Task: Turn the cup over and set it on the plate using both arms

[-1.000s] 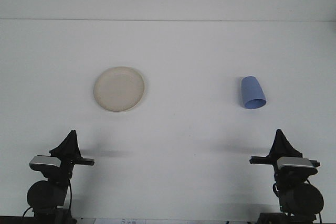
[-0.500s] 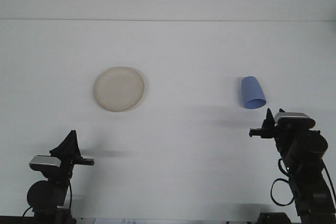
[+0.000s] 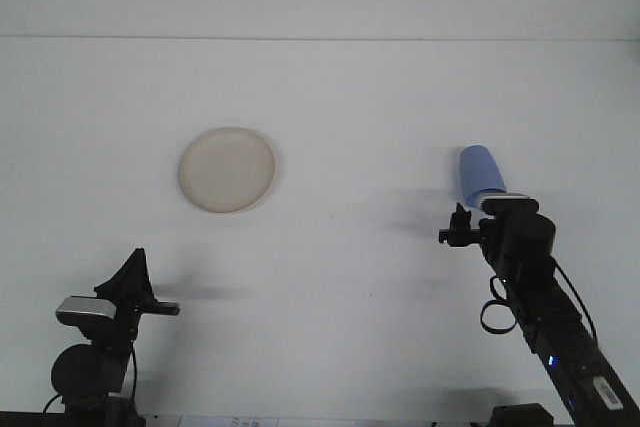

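Note:
A blue cup (image 3: 477,168) lies on its side at the right of the white table, its mouth end hidden behind my right arm. My right gripper (image 3: 460,221) reaches forward and sits just in front of the cup, slightly to its left; the wrist block covers the cup's near end. A cream round plate (image 3: 228,169) lies at centre left. Far from both, my left gripper (image 3: 134,269) rests low at the front left, its fingers together in one point with nothing in them.
The table's far edge meets the wall along a line near the top (image 3: 320,39). White tabletop (image 3: 360,187) lies between plate and cup.
My right arm has come down from its rest pose and stretched forward and left, up to the cup. The left arm, plate and cup have not moved.

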You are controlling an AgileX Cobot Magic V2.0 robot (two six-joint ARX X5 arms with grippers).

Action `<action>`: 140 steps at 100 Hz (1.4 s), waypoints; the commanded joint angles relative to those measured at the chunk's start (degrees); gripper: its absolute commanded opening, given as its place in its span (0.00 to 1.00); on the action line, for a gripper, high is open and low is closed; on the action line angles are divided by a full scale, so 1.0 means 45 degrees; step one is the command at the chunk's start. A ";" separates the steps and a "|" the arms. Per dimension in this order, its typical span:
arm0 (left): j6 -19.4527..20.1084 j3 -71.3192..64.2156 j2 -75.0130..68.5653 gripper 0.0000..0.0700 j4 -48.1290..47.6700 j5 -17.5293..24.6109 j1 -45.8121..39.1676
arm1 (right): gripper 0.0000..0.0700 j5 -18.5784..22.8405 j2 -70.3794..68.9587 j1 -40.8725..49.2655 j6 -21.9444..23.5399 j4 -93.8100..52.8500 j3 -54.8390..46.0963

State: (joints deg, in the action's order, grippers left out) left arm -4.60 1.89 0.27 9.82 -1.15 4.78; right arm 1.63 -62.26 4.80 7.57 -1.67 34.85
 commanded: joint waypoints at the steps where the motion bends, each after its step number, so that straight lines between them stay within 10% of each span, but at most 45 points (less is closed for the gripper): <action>1: -0.0049 -0.0243 -0.0010 0.02 0.0121 0.0019 0.0005 | 0.63 -0.0058 -0.0811 0.0078 0.0379 0.0719 0.0083; 57: -0.0049 -0.0243 -0.0010 0.02 0.0121 0.0019 0.0005 | 0.62 0.0495 -0.7033 -0.0811 0.0986 0.5843 0.1360; 63: -0.0049 -0.0243 -0.0010 0.02 0.0121 0.0019 0.0005 | 0.47 0.1020 -0.7344 -0.0937 0.0913 0.5858 0.1719; 72: -0.0049 -0.0243 -0.0010 0.02 0.0121 0.0019 0.0005 | 0.00 0.1355 -0.7592 -0.1001 0.0845 0.5906 0.2064; 86: -0.0049 -0.0243 -0.0010 0.02 0.0121 0.0019 0.0005 | 0.00 0.1413 -0.7213 -0.0918 0.0578 0.5459 0.2166; 111: -0.0049 -0.0243 -0.0010 0.02 0.0121 0.0019 0.0005 | 0.00 0.1481 -0.3492 0.0831 -0.1341 0.0209 0.3094; 140: -0.0049 -0.0243 -0.0010 0.02 0.0121 0.0019 0.0005 | 0.00 0.1141 -0.2341 0.4998 -0.3259 -1.1574 0.9160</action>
State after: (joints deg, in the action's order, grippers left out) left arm -4.60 1.89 0.27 9.82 -1.15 4.78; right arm 7.88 -70.02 23.64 -4.32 -40.18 71.31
